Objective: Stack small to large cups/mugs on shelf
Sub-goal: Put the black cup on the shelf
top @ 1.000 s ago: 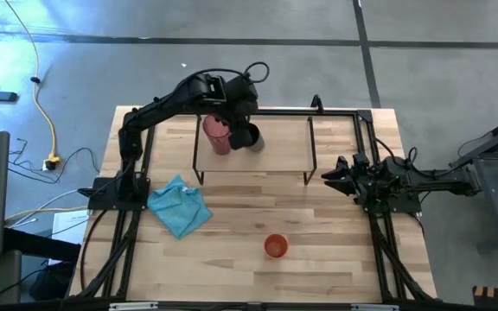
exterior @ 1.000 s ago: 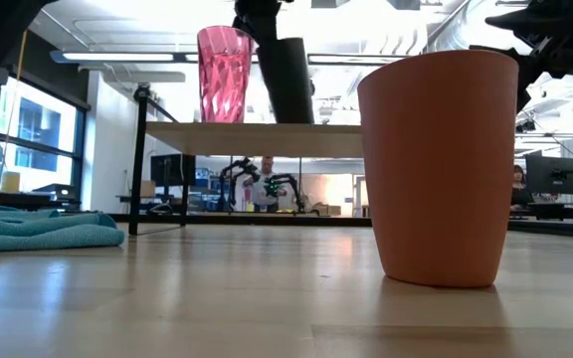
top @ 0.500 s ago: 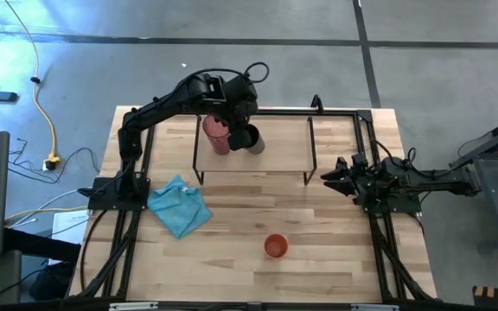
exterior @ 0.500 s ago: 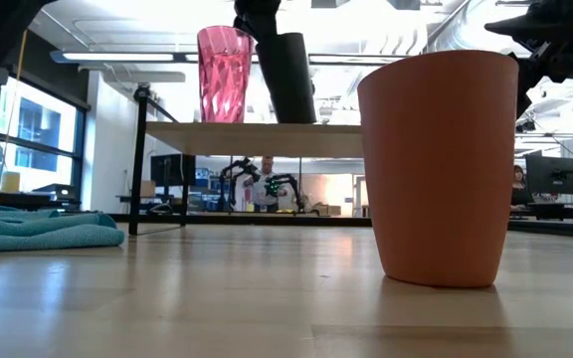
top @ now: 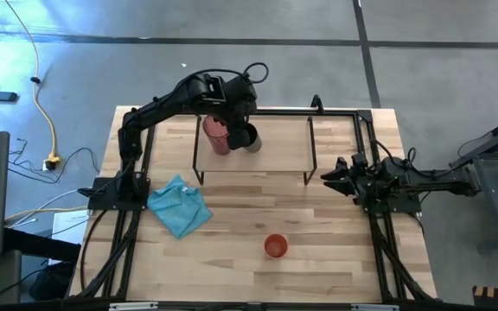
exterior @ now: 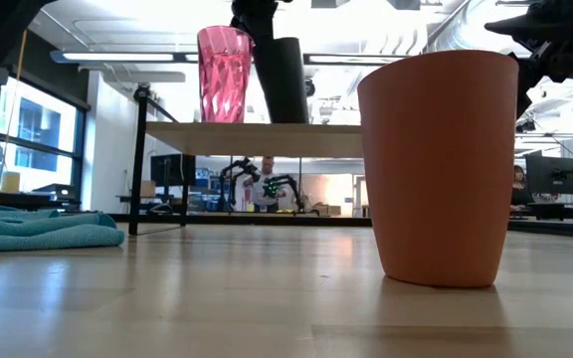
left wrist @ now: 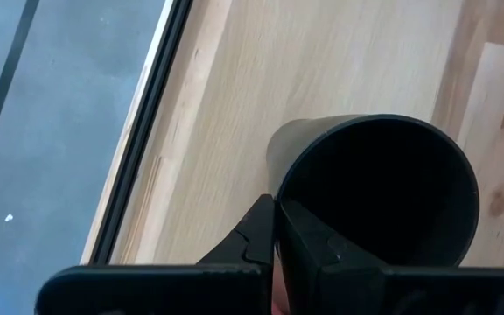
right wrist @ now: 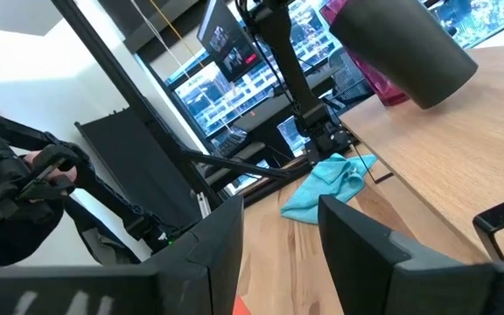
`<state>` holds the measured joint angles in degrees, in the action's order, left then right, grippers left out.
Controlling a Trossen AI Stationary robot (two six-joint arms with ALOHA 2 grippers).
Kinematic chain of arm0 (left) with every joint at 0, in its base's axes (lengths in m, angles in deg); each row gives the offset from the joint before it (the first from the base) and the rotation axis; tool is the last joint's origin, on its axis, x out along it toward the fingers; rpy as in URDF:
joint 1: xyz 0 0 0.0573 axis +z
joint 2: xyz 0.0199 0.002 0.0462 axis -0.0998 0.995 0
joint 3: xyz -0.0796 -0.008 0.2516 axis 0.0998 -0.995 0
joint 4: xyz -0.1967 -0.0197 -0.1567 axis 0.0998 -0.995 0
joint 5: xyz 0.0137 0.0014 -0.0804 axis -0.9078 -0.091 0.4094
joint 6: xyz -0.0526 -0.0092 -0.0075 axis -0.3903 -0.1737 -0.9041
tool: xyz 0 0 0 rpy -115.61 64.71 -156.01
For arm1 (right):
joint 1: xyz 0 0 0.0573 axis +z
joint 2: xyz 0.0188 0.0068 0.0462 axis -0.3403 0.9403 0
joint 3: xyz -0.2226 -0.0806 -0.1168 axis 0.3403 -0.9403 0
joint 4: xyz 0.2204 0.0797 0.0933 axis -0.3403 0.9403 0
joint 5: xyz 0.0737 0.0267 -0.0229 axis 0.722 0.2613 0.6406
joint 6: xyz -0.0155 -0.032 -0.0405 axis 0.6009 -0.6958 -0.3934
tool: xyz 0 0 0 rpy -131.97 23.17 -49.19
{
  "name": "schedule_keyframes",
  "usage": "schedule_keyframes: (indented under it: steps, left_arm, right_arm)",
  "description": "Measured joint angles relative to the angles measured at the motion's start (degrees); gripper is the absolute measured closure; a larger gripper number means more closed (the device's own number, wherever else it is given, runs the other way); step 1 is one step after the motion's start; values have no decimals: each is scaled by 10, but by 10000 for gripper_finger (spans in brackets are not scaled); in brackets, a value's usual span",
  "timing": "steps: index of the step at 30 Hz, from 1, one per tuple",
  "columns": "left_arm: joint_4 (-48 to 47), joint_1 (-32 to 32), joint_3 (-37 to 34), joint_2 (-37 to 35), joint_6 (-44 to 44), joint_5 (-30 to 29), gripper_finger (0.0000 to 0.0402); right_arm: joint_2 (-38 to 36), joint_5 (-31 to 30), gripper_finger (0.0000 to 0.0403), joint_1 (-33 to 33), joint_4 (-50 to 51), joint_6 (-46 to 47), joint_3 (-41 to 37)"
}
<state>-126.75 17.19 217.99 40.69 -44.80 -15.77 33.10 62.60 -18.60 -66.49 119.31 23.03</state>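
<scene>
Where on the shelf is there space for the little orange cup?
The shelf top is bare on its right part, from the black cup across to the right end. The left end is crowded: the pink tumbler stands there, and the left gripper holds the black cup right beside it.

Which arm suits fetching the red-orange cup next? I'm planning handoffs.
Probably right: the right gripper is open, free and nearer the red-orange cup; the left gripper is shut on the black cup at the shelf.
</scene>
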Motion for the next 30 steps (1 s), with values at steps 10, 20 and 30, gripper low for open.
schedule_keyframes:
  steps: [10, 20, 30]
  left_arm:
    - [0, 0, 0, 0, 0, 4, 402]
    - [-11, 0, 0, 5, 0, 10, 401]
    - [-11, 0, 0, 14, 2, 10, 401]
  right_arm:
    - [0, 0, 261, 0, 0, 0, 0]
    - [0, 0, 261, 0, 0, 0, 0]
    - [0, 0, 261, 0, 0, 0, 0]
